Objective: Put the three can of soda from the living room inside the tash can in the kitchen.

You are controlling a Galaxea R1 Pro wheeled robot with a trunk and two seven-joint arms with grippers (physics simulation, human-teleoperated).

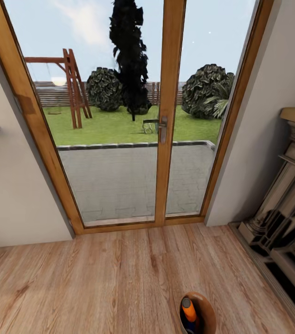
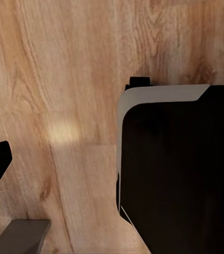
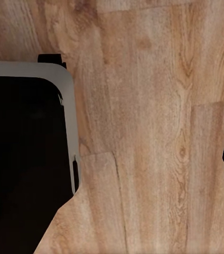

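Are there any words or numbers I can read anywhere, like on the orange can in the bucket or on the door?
None can be read.
Orange soda can in the trash can: no label legible, small and partly hidden.
Glass door, its handle, fireplace, wood floor: no writing visible.

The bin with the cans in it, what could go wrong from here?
The bin sits at the head view's bottom edge with an orange can poking up near its rim; a jolt could tip it out. The glass door stands straight ahead and the fireplace close on the right, so driving on or turning right risks a bump.
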